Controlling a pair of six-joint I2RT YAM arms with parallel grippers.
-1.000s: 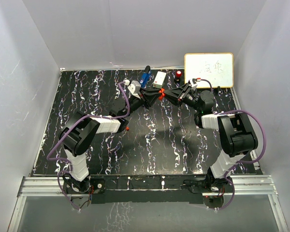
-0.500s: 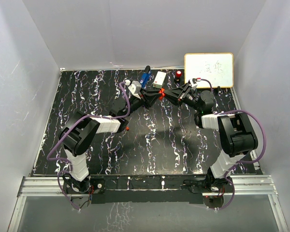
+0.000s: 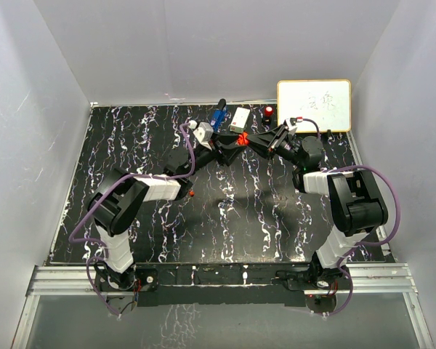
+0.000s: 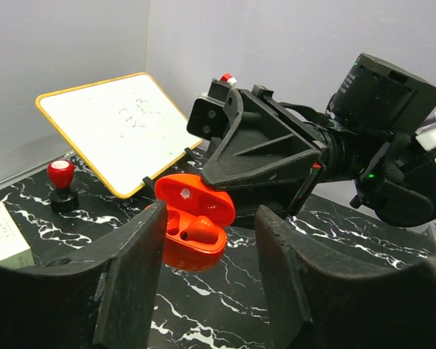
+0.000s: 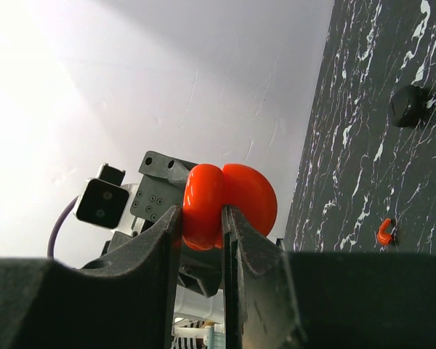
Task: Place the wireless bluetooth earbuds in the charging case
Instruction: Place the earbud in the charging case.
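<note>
Here, the open red case (image 4: 176,206) is being pinched at its closed end between the fingers of the right gripper (image 5: 202,218) over the far middle of the table (image 3: 276,218). One red earbud (image 4: 198,230) is sitting in its lower half, while a second earbud (image 3: 192,193) is lying on the table beside the left arm, well apart from the case. The left gripper (image 4: 211,211) is facing the case with jaws spread and holding nothing; behind, a whiteboard (image 4: 109,123) is leaning on the wall, with a red knob (image 4: 60,174) near it.
</note>
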